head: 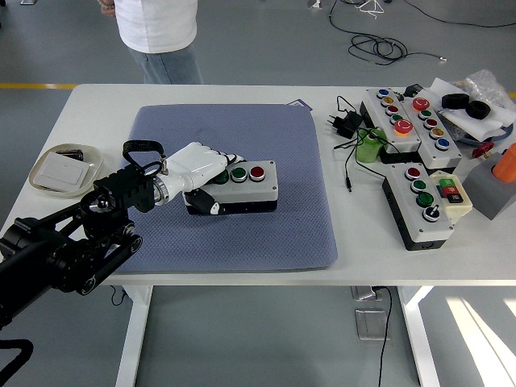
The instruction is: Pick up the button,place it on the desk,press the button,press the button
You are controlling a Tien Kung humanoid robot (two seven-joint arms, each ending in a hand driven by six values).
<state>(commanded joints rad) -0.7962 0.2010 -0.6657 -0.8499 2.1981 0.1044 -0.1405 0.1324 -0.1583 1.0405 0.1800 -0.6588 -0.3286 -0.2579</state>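
Observation:
A grey button box (pixel 246 185) with a green and a red button on top lies on the blue-grey mat (pixel 266 234) in the middle of the table. My left hand (pixel 203 173), white with black joints, is closed around the box's left end, fingers over the top and thumb against its front side. The box rests low on the mat. The right arm is out of view.
A person in a white shirt (pixel 157 32) stands at the far left side. A dish with a white switch (pixel 64 171) is at the left edge. Three more button boxes (pixel 419 205), a green cup (pixel 371 147), cables and a charger (pixel 347 122) crowd the right side.

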